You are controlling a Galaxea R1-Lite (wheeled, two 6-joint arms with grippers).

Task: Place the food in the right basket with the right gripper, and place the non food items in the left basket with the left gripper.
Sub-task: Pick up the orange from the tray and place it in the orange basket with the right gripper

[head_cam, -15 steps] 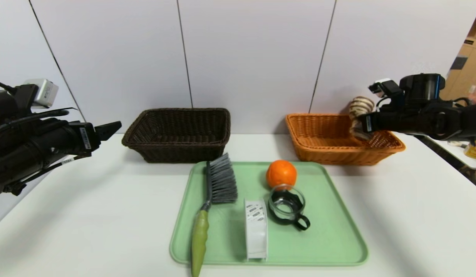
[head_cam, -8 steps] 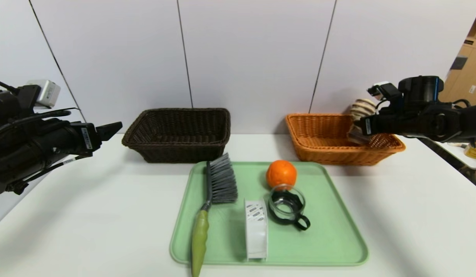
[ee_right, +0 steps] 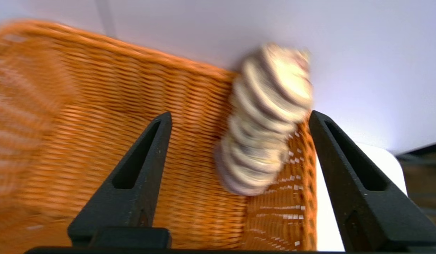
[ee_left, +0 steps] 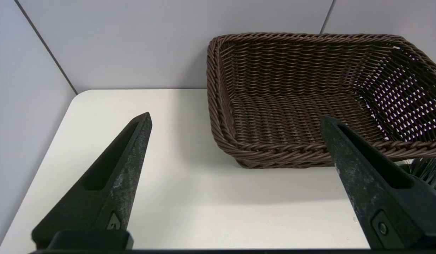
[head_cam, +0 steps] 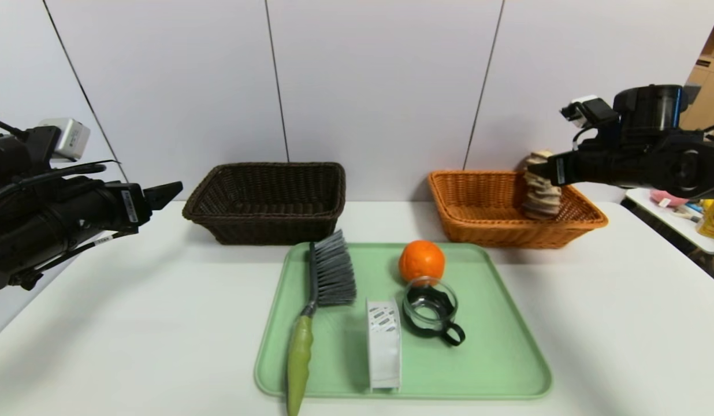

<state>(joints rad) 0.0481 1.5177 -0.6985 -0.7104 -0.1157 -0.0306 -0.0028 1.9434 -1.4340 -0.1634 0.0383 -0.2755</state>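
Observation:
The striped brown and beige roll (head_cam: 540,190) (ee_right: 267,120) stands on end at the right end of the orange-tan right basket (head_cam: 478,231) (ee_right: 98,123), against its side wall. My right gripper (head_cam: 531,169) (ee_right: 240,113) hovers just above it, open, with neither finger touching it. On the green tray (head_cam: 507,358) lie the orange fruit (head_cam: 421,261), the green-handled brush (head_cam: 333,271), the white spool (head_cam: 384,344) and the glass cup (head_cam: 430,306). My left gripper (head_cam: 175,188) (ee_left: 236,116) is open and holds nothing, parked left of the dark brown left basket (head_cam: 264,225) (ee_left: 274,148).
Both baskets stand against the back wall, behind the tray. The white table (head_cam: 131,323) stretches on both sides of the tray. Off the table's right edge a side table carries a yellow bottle (head_cam: 712,222).
My right gripper has opened and risen; the roll has left its fingers and dropped into the orange-tan basket. The left arm has stayed still.

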